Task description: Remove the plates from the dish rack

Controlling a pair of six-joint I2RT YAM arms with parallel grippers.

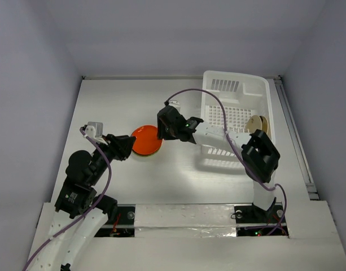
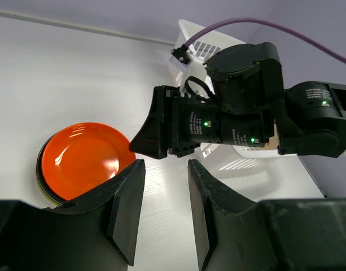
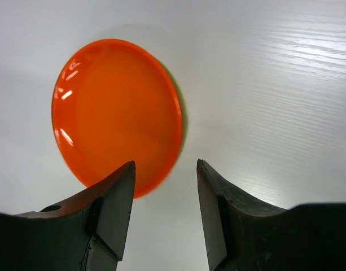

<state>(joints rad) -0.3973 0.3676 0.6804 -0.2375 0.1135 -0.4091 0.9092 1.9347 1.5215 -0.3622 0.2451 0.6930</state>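
Observation:
An orange-red plate (image 1: 146,140) lies on top of a small stack of plates on the table, left of the white dish rack (image 1: 224,84). In the left wrist view the orange plate (image 2: 82,158) shows lime green and dark rims beneath it. A tan plate (image 1: 257,124) stands on edge in the rack's right side. My right gripper (image 1: 160,132) is open and empty just above the orange plate's right edge (image 3: 116,113). My left gripper (image 1: 130,144) is open and empty at the stack's left edge, low over the table.
The right arm's wrist (image 2: 218,124) fills the middle of the left wrist view, close in front of my left gripper (image 2: 166,169). The rack (image 2: 189,34) lies behind it. Grey walls enclose the table on three sides.

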